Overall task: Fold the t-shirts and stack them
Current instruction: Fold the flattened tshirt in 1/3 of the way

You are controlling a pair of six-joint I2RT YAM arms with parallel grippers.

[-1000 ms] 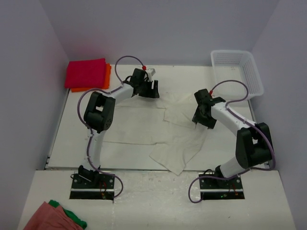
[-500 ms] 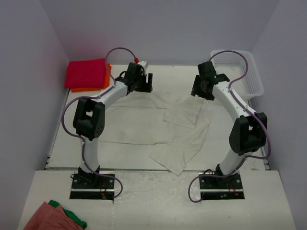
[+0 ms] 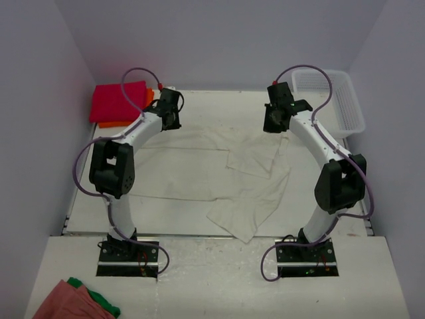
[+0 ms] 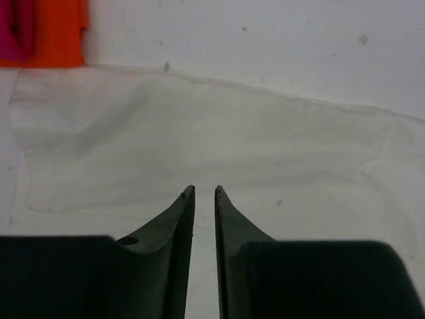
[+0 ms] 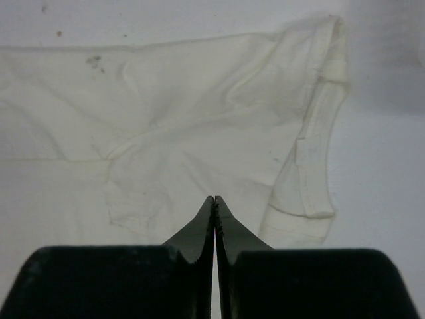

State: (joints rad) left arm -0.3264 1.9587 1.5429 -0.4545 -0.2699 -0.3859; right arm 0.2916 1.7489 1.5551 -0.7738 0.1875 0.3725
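The cream-white t-shirt (image 3: 199, 179) lies spread on the white counter (image 3: 219, 106), its far edge under both arms. A strip of counter shows beyond it. The left jaws have a thin gap. The right jaws press together. Pale walls (image 3: 219, 40) stand around.

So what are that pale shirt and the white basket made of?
The cream-white shirt looks like thin matte cotton knit: it lies limp and creased, with stitched hems. The basket seems moulded white plastic: stiff open mesh walls.
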